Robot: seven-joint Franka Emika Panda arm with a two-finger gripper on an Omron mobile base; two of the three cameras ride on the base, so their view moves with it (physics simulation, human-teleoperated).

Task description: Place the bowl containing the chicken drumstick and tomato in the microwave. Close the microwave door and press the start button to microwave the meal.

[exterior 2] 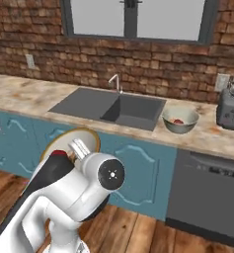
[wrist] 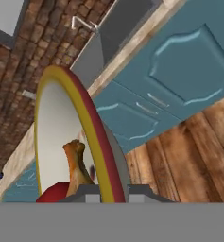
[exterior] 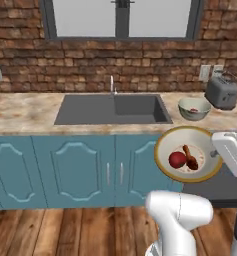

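Pincer (wrist: 111, 191) clenched on the bowl (exterior: 187, 152) rim should hold it level so tomato (exterior: 177, 159) and chicken drumstick (exterior: 190, 157) don't roll out.

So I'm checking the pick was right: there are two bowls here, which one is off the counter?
The wide cream bowl with the gold rim, carried in front of the blue cabinets with the tomato and drumstick inside. The deeper bowl sits on the counter.
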